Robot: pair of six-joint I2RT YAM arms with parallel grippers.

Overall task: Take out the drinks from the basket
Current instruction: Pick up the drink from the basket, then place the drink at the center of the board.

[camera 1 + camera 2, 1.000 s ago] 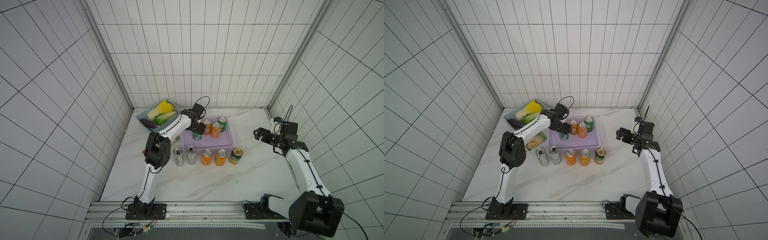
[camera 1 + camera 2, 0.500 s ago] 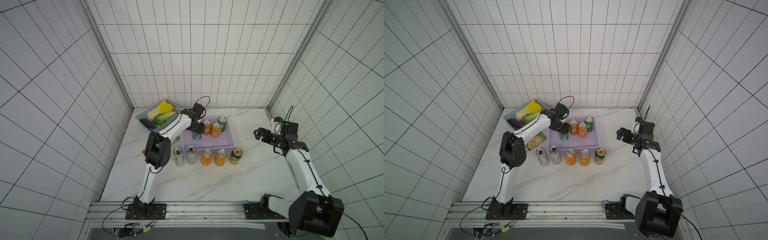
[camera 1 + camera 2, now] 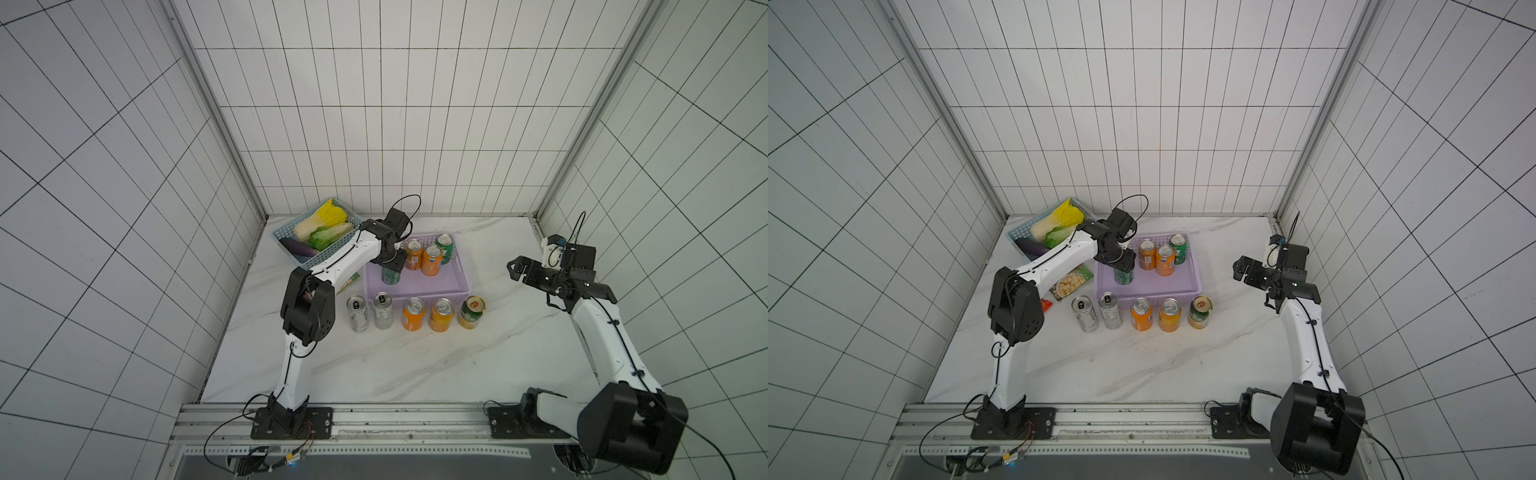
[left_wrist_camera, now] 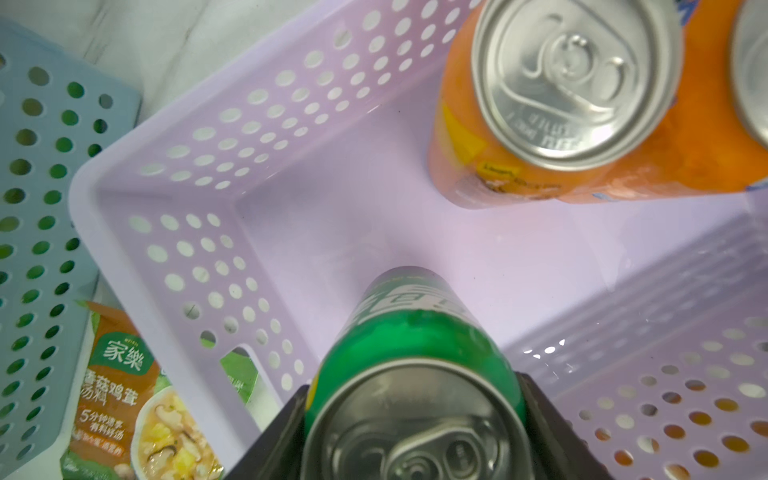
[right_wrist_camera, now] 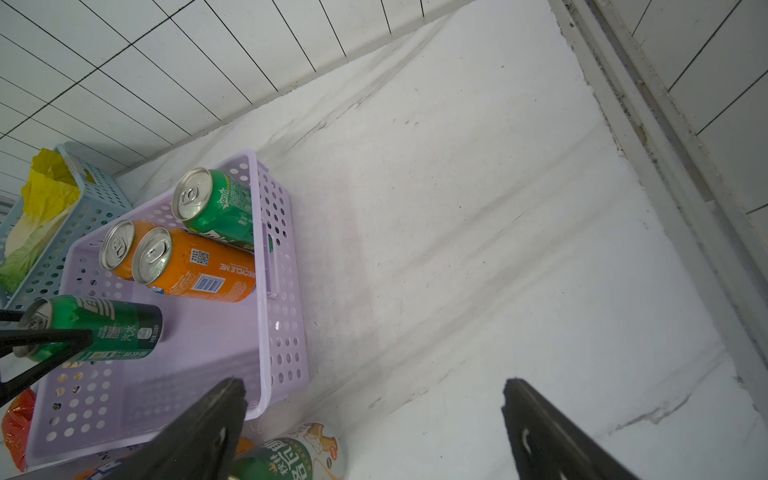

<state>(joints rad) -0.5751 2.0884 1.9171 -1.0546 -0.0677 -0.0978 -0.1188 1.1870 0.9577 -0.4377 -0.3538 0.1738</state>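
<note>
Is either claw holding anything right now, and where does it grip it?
The left gripper pinches the green can by its sides just below the top rim, inside the lilac basket. The right gripper is open and empty.

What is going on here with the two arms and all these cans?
The left gripper is closed around a green can that is inside the lilac basket. Two orange cans and a second green can also stand in the basket. Five more cans stand in a row on the table in front of it. The right gripper hangs open off to the side, holding nothing.
</note>
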